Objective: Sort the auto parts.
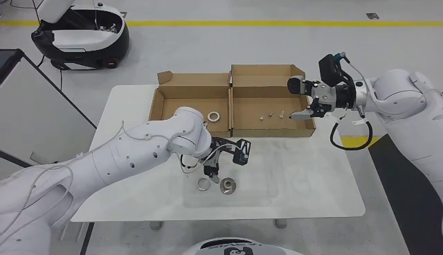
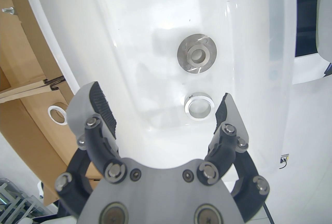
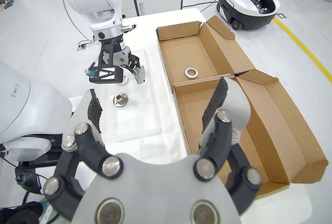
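A grey flanged hub (image 2: 197, 53) and a silver ring collar (image 2: 199, 108) lie on a clear tray (image 1: 266, 179) on the white table. My left gripper (image 2: 160, 97) hangs open just above the tray, with the collar near one fingertip and nothing between the fingers. In the top view it (image 1: 232, 151) sits beside both parts (image 1: 228, 185). The left cardboard box (image 1: 173, 106) holds another ring (image 1: 214, 116). The right box (image 1: 291, 127) holds several small bolts (image 1: 272, 114). My right gripper (image 3: 157, 86) is open and empty over the right box's right end wall.
The two open boxes stand side by side at the table's far edge, flaps up. A parked robot base (image 1: 83, 37) stands on the floor beyond the table's far left corner. Bare table (image 1: 325, 179) lies to the right of the tray.
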You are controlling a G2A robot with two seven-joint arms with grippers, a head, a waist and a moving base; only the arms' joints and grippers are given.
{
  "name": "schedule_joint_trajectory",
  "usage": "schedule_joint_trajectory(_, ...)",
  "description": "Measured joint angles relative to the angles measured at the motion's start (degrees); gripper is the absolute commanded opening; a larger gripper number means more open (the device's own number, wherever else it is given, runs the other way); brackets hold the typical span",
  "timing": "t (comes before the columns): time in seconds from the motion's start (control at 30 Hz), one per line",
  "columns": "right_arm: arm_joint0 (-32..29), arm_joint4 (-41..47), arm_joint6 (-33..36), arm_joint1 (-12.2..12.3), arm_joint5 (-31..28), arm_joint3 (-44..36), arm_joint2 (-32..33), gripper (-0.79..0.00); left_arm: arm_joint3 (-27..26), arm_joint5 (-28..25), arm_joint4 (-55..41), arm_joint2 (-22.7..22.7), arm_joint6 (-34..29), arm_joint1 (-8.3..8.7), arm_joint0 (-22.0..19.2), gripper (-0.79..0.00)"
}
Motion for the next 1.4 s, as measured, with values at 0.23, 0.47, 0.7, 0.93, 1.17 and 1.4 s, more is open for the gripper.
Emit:
schedule_joint_trajectory(0.23, 0.0, 0.0, 0.0, 0.0, 0.0, 0.0, 0.0, 0.0, 0.37, 1.48, -4.33, 0.79, -2.07, -1.58, 0.13, 0.0)
schedule_joint_trajectory(0.47, 0.0, 0.0, 0.0, 0.0, 0.0, 0.0, 0.0, 0.0, 2.34, 3.31, -5.4, 2.22, -4.24, -3.93, -0.01, -0.074)
schedule_joint_trajectory(0.7, 0.0, 0.0, 0.0, 0.0, 0.0, 0.0, 0.0, 0.0, 3.89, 4.96, -2.59, 2.29, -5.89, -5.76, 1.61, -0.422)
schedule_joint_trajectory(0.93, 0.0, 0.0, 0.0, 0.0, 0.0, 0.0, 0.0, 0.0, 4.74, 5.41, -0.81, 2.29, -6.34, -6.8, 3.55, -0.456)
schedule_joint_trajectory(1.17, 0.0, 0.0, 0.0, 0.0, 0.0, 0.0, 0.0, 0.0, 4.75, 4.91, -0.71, 2.29, -5.85, -6.98, 4.3, -0.419)
schedule_joint_trajectory(1.4, 0.0, 0.0, 0.0, 0.0, 0.0, 0.0, 0.0, 0.0, 3.06, 4.08, -2.86, 2.29, -5.01, -6.24, 2.58, -0.416)
